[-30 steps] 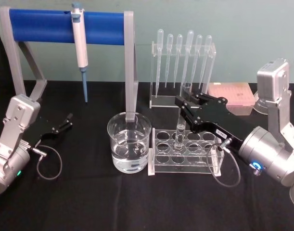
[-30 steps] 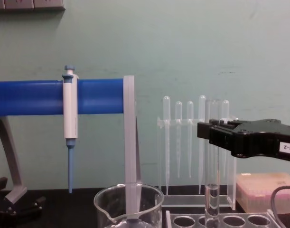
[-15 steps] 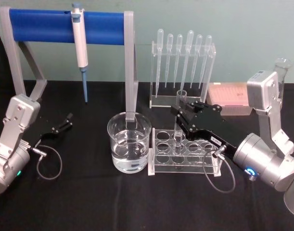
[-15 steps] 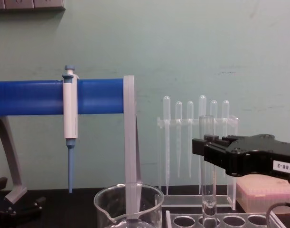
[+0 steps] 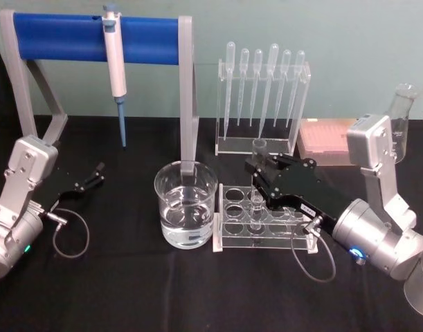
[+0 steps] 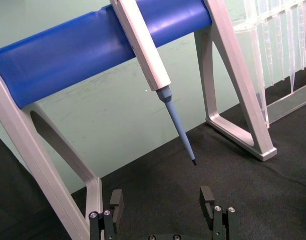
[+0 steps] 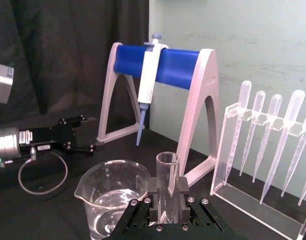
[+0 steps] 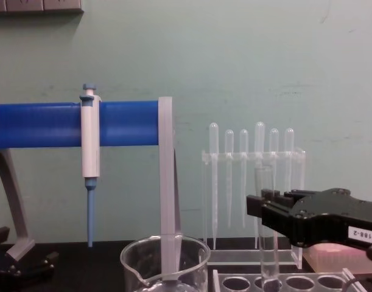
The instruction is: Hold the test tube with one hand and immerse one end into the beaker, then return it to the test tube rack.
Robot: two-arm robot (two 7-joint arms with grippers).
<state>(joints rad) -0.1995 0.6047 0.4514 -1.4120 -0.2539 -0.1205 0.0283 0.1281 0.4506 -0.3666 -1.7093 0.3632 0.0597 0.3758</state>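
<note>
Head view shows my right tool (image 5: 261, 168) reaching in low from the table's right side, fingers pinching the test tube (image 5: 256, 181) below its open rim. It stands upright, clear glass, rounded end down in the clear rack (image 5: 263, 235) near the table's middle, just beside the beaker (image 5: 185, 205) holding water. My left tool (image 5: 93, 176) rests spread near the left edge.

The black table (image 5: 163, 290) carries the beaker (image 5: 186, 205) (holding water) and clear racks (image 5: 263, 220).
</note>
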